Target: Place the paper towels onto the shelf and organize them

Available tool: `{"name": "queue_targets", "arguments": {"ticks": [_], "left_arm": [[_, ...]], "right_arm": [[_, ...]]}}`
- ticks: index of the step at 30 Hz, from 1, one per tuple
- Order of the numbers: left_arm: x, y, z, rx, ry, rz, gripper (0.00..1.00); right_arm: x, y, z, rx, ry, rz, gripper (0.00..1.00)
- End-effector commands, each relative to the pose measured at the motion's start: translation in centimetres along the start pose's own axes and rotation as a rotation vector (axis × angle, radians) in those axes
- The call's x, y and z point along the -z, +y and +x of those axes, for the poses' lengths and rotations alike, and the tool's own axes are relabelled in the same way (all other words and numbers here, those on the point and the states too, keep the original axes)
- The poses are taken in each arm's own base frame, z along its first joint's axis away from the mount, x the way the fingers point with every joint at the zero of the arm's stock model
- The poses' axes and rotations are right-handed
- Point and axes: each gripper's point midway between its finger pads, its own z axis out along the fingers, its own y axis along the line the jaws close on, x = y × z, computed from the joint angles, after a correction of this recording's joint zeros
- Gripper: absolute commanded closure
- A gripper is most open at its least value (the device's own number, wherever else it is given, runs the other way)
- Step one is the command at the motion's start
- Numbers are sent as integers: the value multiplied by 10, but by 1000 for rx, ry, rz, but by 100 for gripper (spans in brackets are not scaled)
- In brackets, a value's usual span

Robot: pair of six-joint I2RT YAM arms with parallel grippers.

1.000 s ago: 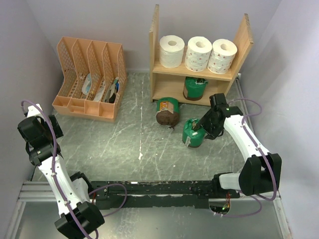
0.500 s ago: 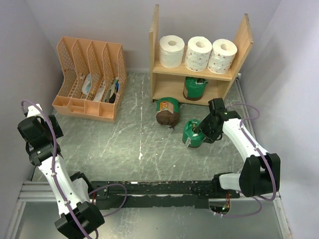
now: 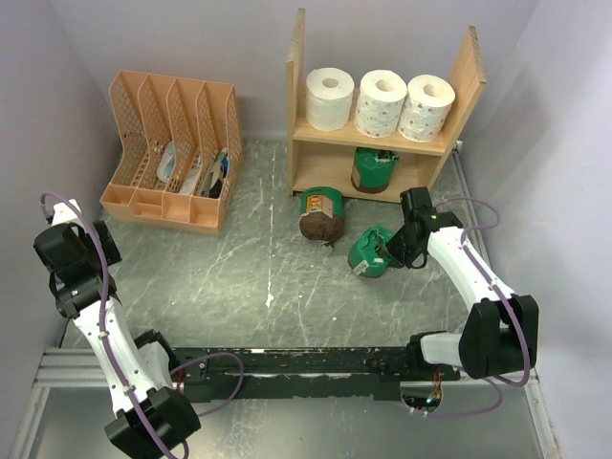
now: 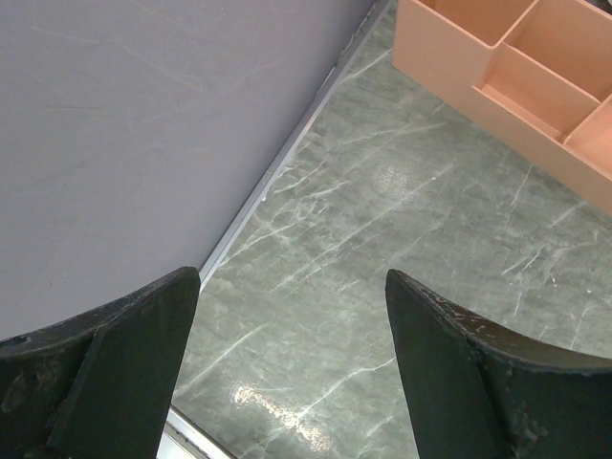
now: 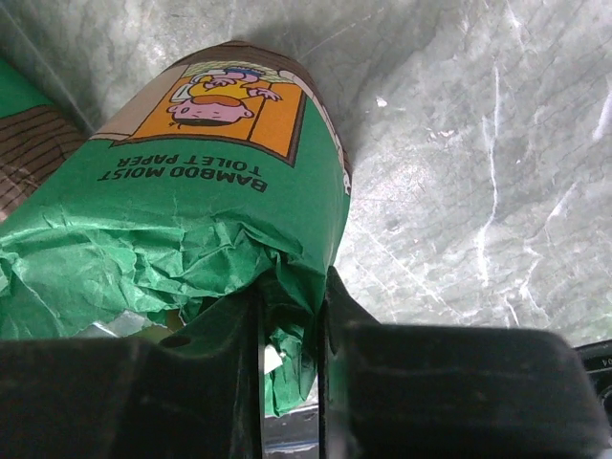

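The wooden shelf (image 3: 301,76) stands at the back. Three white rolls (image 3: 381,102) sit on its upper board and a green roll (image 3: 374,170) on its lower board. A brown-ended green roll (image 3: 320,212) lies on the floor in front of the shelf. My right gripper (image 3: 390,251) is shut on the crumpled wrapper end of another green roll (image 3: 368,251), which is tilted; it fills the right wrist view (image 5: 210,182). My left gripper (image 4: 292,316) is open and empty, far left near the wall.
An orange slotted file organizer (image 3: 172,148) stands at the back left; its corner shows in the left wrist view (image 4: 497,76). Grey walls enclose the table on the left, back and right. The shelf's lower board has space left of its green roll.
My right gripper has pinched the green roll's wrapper end and tipped the roll from upright to leaning right. The left arm has not moved.
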Motion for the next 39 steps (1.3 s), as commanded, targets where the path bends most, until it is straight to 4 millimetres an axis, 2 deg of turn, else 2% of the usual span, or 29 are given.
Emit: {"name": "queue_targets", "arguments": {"ticks": [1,4,8,11,17,20,25,29,39], "left_arm": [[2,4,-8,7,-24,-14,9],[3,4,-8,7,-25,-14,9],[3,4,-8,6,-26,-13,9],[3,4,-8,5,-25,-12,9],[3,3,-8,5,-26,-8,9],[3,3,-9,4,-27,-8,9],[3,4,-9,4,-28,-8,9],[3,3,-9,5,-27,-8,9],[3,4,-9,4,-29,-8,9]], "right_arm": [[22,22,-21,10,-67,-51,100],[40,33,-34,15,-105,-75,100],[61,35,-52,-7,-166,-98,100],[68,27,-66,-44,-187,-81,100],[72,-1,-88,-186,-220,-5,100],[75,-3,-91,-261,-235,-29,100],[81,16,-98,-371,-208,-120,100],[83,33,-120,-433,-229,-160,100],[59,56,-159,-529,-225,-169,100]]}}
